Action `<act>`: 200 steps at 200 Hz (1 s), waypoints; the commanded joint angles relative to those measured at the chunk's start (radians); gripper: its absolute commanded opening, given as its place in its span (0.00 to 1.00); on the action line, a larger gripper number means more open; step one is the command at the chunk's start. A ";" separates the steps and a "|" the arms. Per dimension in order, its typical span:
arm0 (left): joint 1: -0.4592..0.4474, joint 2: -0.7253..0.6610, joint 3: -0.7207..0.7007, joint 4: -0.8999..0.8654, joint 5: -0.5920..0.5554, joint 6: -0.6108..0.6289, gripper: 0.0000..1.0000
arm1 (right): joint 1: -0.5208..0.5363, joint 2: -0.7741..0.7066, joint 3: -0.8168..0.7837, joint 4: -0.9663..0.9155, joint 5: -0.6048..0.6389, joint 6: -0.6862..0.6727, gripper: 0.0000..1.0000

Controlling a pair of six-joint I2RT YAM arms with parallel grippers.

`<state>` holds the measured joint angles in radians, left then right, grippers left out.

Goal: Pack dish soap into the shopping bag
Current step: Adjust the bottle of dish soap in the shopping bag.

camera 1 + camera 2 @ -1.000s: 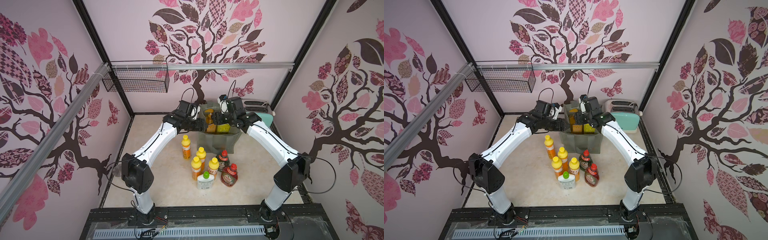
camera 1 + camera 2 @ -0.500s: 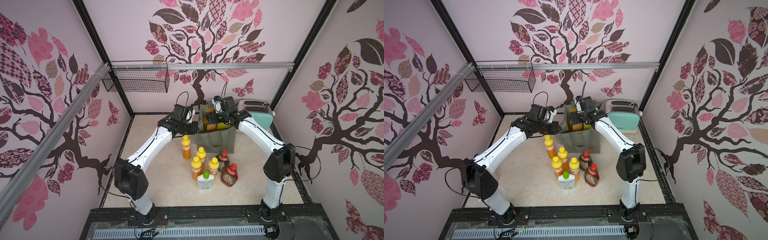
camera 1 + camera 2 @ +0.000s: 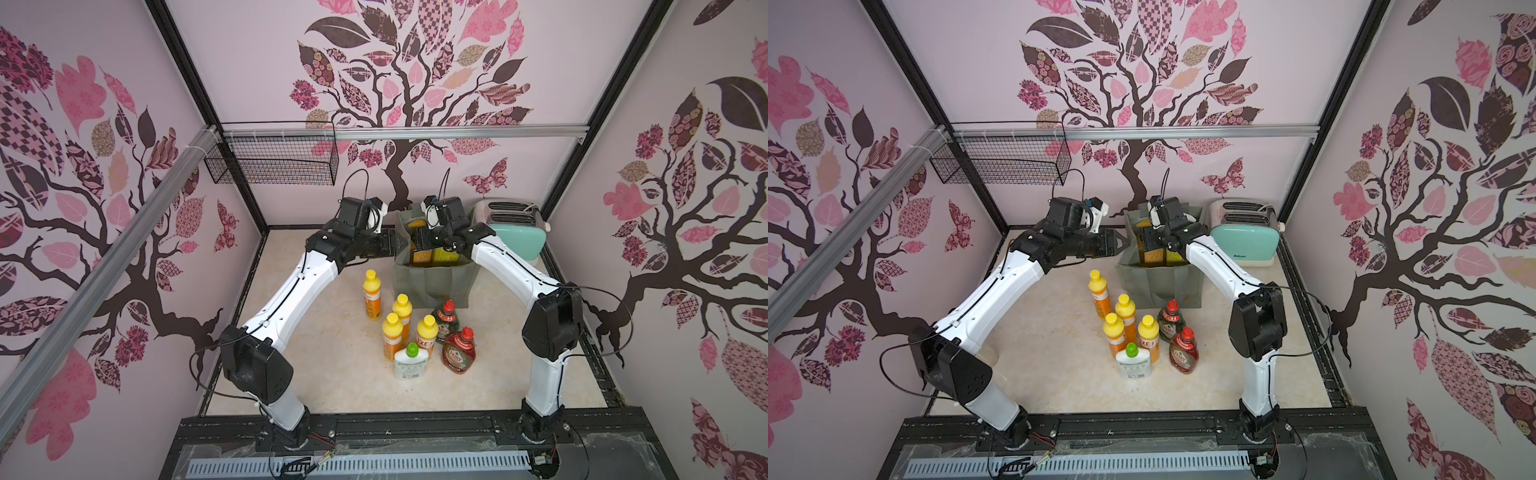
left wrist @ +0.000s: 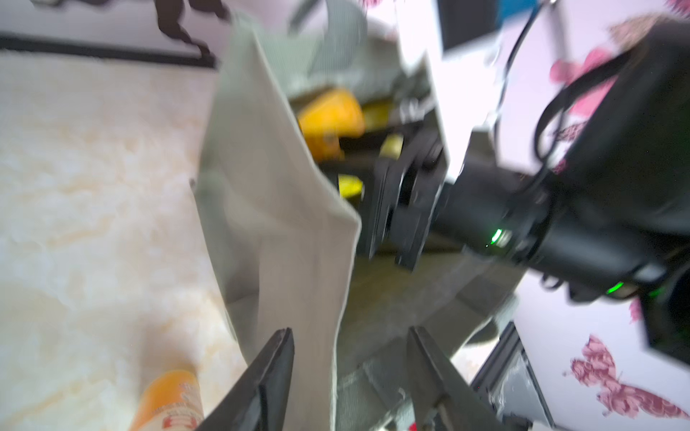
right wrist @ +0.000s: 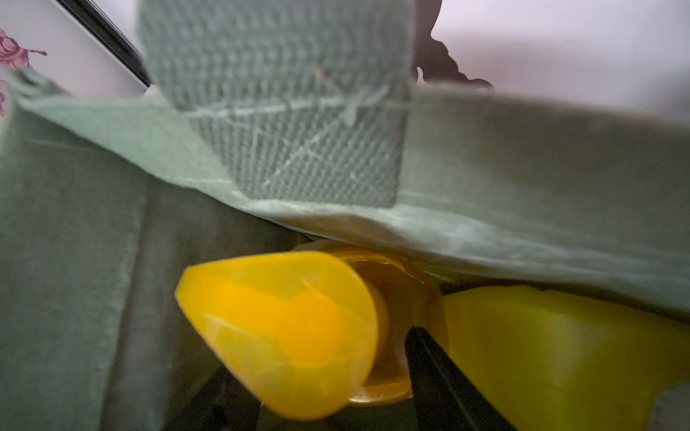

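**Tabletop** (image 3: pixel 332 386): beige with a marble pattern, enclosed by tree-print wall panels.

**Black wire basket** (image 3: pixel 270 162): hung on the rear rail, above the tabletop's left rear.

**Boxy grey-green fabric shopping bag** (image 3: pixel 432 286): upright at rear centre with its mouth open. It holds two upright bottles side by side, listed below.

**Mint-green two-slot toaster** (image 3: pixel 519 239): just beside the bag, towards the right rear.

**Big yellow plastic bottle** (image 5: pixel 560 354): inside the bag.

**Orange plastic pump bottle** (image 5: pixel 283 328): inside the bag, against the yellow one.

**Four small orange yellow-capped bottles** (image 3: pixel 371 295), (image 3: pixel 402 309), (image 3: pixel 392 336), (image 3: pixel 427 336): upright on the tabletop in front of the bag.

**Green red-capped Fairy bottle** (image 3: pixel 445 318) and **red red-capped Fairy bottle** (image 3: pixel 459 351): upright, near the bag's front right.

**White green-capped bottle** (image 3: pixel 410 361): upright at the front of the cluster.

**Left tool** (image 4: pixel 349 330): at the bag's left rim. Its fingers are spread, with the edge of the bag's side wall between them.

**Right tool** (image 3: pixel 430 245): lowered into the bag's mouth. One dark finger (image 5: pixel 433 373) sits at the pump bottle's neck and the other is hidden, so its grip cannot be told.
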<state>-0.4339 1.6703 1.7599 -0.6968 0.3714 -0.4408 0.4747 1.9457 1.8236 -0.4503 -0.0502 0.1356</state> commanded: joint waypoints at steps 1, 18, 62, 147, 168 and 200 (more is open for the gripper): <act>0.045 0.060 0.100 -0.021 0.010 0.011 0.61 | 0.004 0.013 -0.002 0.034 0.021 0.006 0.61; 0.055 0.147 0.238 -0.073 0.024 0.023 0.67 | 0.003 0.022 0.006 0.036 0.017 0.007 0.60; 0.055 0.316 0.386 -0.152 0.093 0.047 0.62 | 0.011 0.039 0.012 0.052 0.027 0.012 0.51; 0.073 0.349 0.448 -0.199 0.016 0.104 0.00 | 0.020 -0.008 0.034 0.039 0.189 -0.025 0.08; 0.080 0.359 0.504 -0.219 -0.022 0.122 0.00 | 0.019 -0.039 0.058 0.029 0.255 -0.038 0.03; 0.081 0.355 0.545 -0.245 -0.041 0.139 0.00 | 0.018 -0.056 0.090 0.035 0.335 -0.052 0.00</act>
<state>-0.3660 2.0350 2.2585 -0.9451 0.3706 -0.3355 0.5060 1.9717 1.8278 -0.4389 0.1329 0.1146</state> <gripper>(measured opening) 0.042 0.382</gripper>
